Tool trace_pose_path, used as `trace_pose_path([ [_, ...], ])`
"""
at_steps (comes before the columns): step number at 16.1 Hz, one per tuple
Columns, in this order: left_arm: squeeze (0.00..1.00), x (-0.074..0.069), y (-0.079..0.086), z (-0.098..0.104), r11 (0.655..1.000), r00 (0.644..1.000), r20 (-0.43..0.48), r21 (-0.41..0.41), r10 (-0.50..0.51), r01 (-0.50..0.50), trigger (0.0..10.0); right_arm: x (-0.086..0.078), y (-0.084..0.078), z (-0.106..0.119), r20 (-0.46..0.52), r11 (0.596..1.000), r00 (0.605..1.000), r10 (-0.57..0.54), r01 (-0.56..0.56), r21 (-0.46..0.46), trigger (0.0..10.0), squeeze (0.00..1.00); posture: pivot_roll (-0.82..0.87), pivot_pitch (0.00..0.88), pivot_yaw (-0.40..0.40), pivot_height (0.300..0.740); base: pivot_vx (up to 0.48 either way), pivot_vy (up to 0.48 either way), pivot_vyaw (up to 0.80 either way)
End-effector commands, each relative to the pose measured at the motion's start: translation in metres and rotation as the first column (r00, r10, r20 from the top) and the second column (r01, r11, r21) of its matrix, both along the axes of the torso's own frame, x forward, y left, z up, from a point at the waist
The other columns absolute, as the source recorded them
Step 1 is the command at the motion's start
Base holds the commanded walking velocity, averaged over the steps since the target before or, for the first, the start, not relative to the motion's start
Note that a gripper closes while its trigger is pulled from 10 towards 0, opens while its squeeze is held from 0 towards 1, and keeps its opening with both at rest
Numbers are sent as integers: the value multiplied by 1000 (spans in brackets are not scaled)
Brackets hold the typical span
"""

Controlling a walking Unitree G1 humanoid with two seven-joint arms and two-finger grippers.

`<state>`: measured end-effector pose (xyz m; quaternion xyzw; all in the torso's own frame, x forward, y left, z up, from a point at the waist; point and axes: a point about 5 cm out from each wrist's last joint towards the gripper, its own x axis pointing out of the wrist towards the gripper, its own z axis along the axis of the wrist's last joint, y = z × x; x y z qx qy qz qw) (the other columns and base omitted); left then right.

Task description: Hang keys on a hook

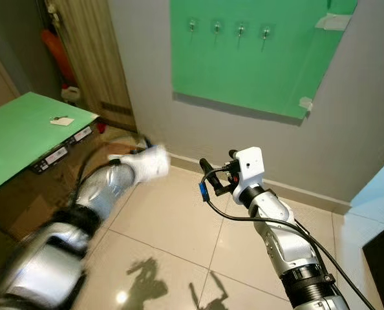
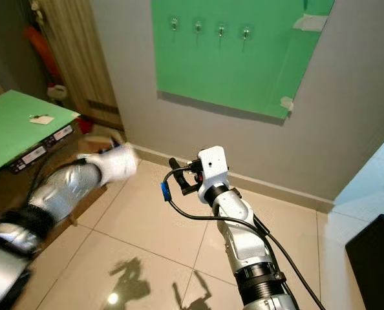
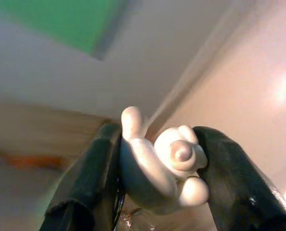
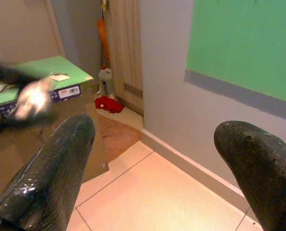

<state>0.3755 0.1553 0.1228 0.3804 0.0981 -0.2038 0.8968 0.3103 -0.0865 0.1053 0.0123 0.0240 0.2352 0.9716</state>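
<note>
Holding a white rounded keyring charm [image 3: 162,173] clamped between its black fingers, the left gripper [image 1: 154,161] moves fast high over the tile floor, blurred, w/ the keys themselves not visible. Left of it sits a green-topped table [image 1: 17,135]. Right gripper [image 1: 208,181] hangs mid-scene, jaws wide apart, empty. Up on the wall, the green board [image 1: 256,71] carries four hooks [image 1: 240,31] in a row, well above both arms. Judgement: carry stage; next, raise the left arm, approach slowly, keep the ring loop facing a hook tip.
</note>
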Motion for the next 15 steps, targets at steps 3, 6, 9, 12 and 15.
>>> trace_pose_path([
  [3, 0, 22, -2, 68, 712, 987, 12, -693, 161, -108, 0, 2, 10, 2, 5, 999, 999, 33, -33, 2, 10000, 0, -77, 0, 45, 740, 0, 0, 0],
  [6, 0, 26, -8, 81, 475, 989, -49, -873, 141, -111, 0, 3, 14, 5, 15, 999, 999, 50, -50, 6, 10000, 0, -83, 0, 51, 740, 0, 0, 0],
  [9, 0, 26, -20, 87, 240, 990, -129, -961, 62, -140, 0, 4, 13, 5, 19, 999, 999, 40, -40, 1, 10000, 0, -85, 0, 52, 740, 0, 0, 0],
  [12, 0, 24, -35, 102, -155, 979, -190, -967, -75, -200, 0, 5, 13, 7, 28, 999, 999, 40, -41, 3, 10000, 0, -101, 0, 59, 740, 0, 0, 0],
  [15, 0, 19, -45, 111, -298, 975, -170, -932, -144, -207, 0, 4, 11, 6, 26, 1000, 999, 30, -30, 0, 10000, 0, -114, 0, 64, 740, 0, 0, 0],
])
